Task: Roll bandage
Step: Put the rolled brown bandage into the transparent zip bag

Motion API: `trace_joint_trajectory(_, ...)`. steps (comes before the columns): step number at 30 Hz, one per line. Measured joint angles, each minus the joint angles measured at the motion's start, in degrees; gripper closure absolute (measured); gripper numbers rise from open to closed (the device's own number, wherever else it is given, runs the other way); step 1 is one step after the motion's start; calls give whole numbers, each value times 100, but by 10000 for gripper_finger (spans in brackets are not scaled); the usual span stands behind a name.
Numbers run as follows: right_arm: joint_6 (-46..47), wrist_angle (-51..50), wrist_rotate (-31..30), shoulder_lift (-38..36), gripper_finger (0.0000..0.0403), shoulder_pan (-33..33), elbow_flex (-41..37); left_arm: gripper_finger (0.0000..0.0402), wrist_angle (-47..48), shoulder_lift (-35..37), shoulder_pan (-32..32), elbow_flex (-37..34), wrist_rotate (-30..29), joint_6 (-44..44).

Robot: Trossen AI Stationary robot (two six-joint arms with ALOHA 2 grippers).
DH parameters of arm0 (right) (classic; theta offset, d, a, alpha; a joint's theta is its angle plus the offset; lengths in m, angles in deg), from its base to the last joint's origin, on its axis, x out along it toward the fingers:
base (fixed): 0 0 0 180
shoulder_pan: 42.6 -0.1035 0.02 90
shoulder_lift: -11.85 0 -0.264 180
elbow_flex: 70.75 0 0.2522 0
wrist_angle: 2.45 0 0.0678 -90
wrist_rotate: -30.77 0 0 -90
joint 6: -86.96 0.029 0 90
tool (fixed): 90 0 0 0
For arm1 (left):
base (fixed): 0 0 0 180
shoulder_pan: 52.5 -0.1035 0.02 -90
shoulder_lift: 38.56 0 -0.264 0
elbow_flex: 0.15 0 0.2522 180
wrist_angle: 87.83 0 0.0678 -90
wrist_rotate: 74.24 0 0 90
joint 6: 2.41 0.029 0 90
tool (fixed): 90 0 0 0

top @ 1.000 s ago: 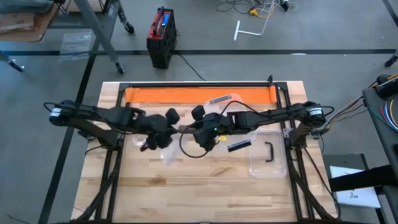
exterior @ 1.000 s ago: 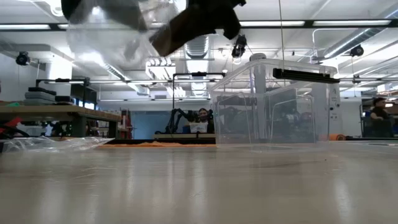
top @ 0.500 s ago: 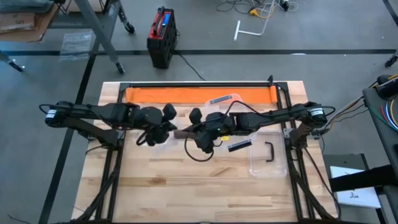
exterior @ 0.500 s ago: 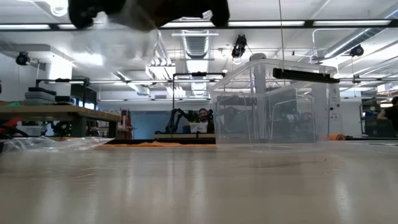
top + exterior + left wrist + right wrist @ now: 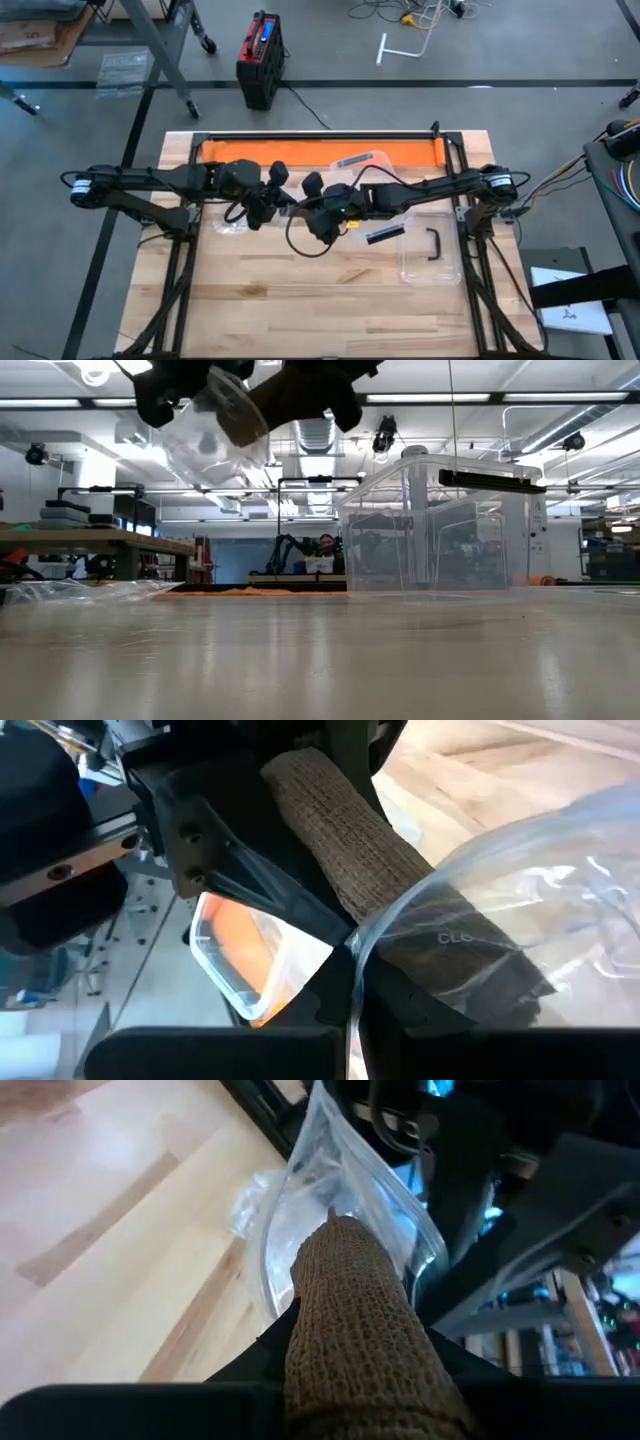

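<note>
Above the table [image 5: 300,300], the right gripper [image 5: 345,1365] clamps the rolled tan bandage [image 5: 355,1310], its tip poking into the mouth of a clear plastic bag [image 5: 330,1180]. The left gripper [image 5: 262,203], fingers pinched tight, holds that bag just left of the bandage.

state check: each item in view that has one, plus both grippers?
bandage roll: rolled, tip inside the bag mouth
clear plastic bag: mouth open, held above the table
left gripper: shut on the bag
right gripper: shut on the bandage roll
clear bin: upright on the table, no lid
bin lid: off, lying by the bin
</note>
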Motion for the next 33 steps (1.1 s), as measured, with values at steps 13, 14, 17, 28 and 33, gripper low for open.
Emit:
trace_joint_trajectory(13, 1948, -1295, 436, 196, 319, 373, 535, 401, -34, -129, 1, 7, -658, -780)
trace_joint_trajectory(14, 2159, -1415, 487, 196, 319, 415, 588, 401, -29, -153, 4, 7, -697, -786)
trace_joint_trajectory(17, 2799, -1846, 601, 200, 318, 586, 772, 401, -9, -202, 2, 11, -738, -896)
trace_joint_trajectory(28, 3312, -3294, 942, 239, 317, 1055, 1103, 401, 451, -239, 10, 8, -767, -1396)
trace_joint_trajectory(33, 2970, -3353, 902, 241, 317, 1048, 1111, 401, 599, -360, 7, 2, -240, -1707)
